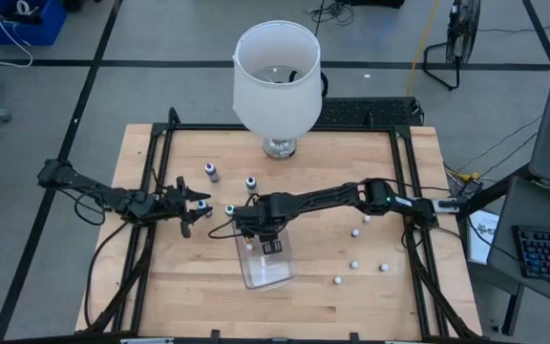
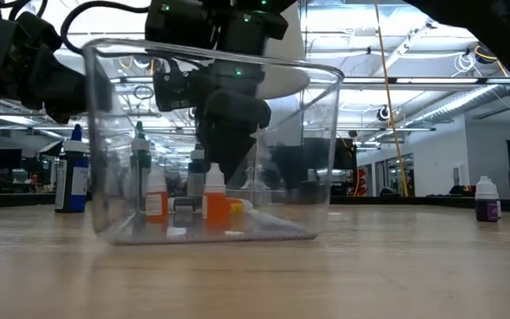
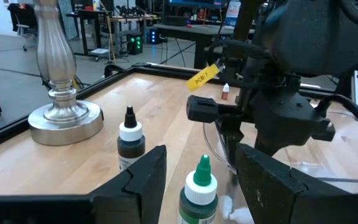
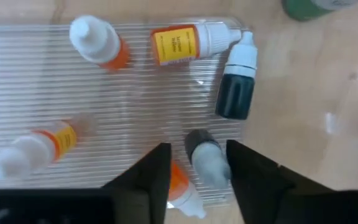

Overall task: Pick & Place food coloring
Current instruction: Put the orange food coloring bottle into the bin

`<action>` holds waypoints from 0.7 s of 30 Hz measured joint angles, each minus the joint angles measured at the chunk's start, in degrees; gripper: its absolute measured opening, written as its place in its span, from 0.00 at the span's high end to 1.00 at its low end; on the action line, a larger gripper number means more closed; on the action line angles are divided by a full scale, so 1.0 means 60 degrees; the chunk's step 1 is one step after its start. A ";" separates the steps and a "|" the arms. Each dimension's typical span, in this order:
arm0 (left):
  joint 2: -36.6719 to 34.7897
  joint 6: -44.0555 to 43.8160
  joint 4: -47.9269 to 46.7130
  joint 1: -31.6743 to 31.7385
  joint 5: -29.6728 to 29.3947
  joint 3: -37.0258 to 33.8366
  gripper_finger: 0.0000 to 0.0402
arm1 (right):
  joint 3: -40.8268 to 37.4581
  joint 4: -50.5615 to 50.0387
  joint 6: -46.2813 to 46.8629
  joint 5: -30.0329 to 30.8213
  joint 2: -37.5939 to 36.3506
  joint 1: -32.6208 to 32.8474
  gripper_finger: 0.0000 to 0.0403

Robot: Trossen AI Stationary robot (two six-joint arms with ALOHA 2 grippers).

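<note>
Food coloring bottles going into the tray!
Right gripper (image 4: 194, 167), fingers spread, hangs over the tray (image 1: 256, 274) releasing a grey-capped bottle (image 4: 205, 155); left gripper (image 3: 197, 180) points toward a green-capped bottle (image 3: 197, 190), unclosed.

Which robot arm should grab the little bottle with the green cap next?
Probably the left. The left gripper is open near the green-capped bottle, which stands ahead of its fingers. The right gripper is busy over the clear tray.

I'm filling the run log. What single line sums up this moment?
right gripper: open, over clear tray, grey-capped bottle between fingers | left gripper: open, near green-capped bottle | loose bottles remain on table
</note>
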 joint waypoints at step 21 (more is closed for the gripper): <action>0.0000 0.0000 -0.0004 0.0002 -0.0003 -0.0004 0.52 | -0.0162 -0.4451 0.4417 0.0191 -0.3731 0.1326 0.59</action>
